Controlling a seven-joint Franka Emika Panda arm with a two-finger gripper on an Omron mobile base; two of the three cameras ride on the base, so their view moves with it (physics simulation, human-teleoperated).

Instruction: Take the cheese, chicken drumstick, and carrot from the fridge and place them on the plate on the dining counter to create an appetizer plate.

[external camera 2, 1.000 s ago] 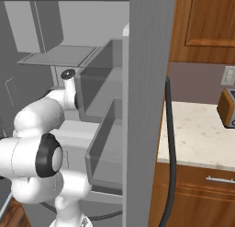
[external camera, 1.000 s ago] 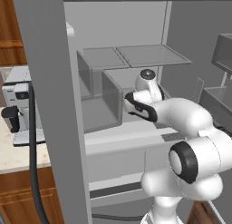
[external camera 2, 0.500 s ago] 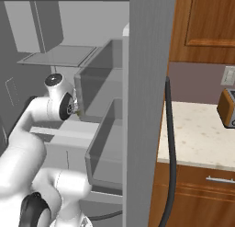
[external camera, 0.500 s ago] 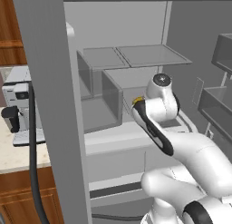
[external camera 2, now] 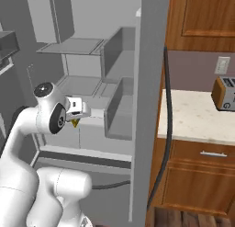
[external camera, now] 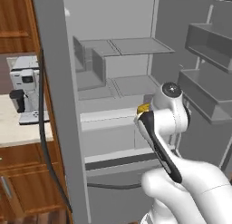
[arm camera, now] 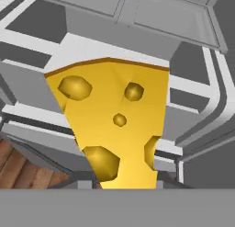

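My gripper (external camera: 145,111) is shut on the cheese (arm camera: 114,125), a yellow-orange wedge with holes. In the hand view the wedge covers my fingertips. A small yellow corner of the cheese (external camera: 143,108) pokes out beside the hand, in front of the open fridge (external camera: 131,46) at the height of its lower shelves. From the right side the cheese (external camera 2: 75,123) hangs under the gripper (external camera 2: 76,121), just outside the fridge (external camera 2: 73,47). The chicken drumstick, carrot, plate and dining counter are out of view.
Grey door bins (external camera: 206,89) jut out on the right of the fridge opening. A coffee machine (external camera: 25,89) stands on the wall counter to the left. A toaster (external camera 2: 225,93) sits on a counter (external camera 2: 193,118) with wood cabinets around it. A black cable (external camera 2: 165,129) hangs down the fridge side.
The hand has drawn back out of the fridge toward the cameras with the cheese still in its grip, and the arm has folded. Both base views have shifted a little.
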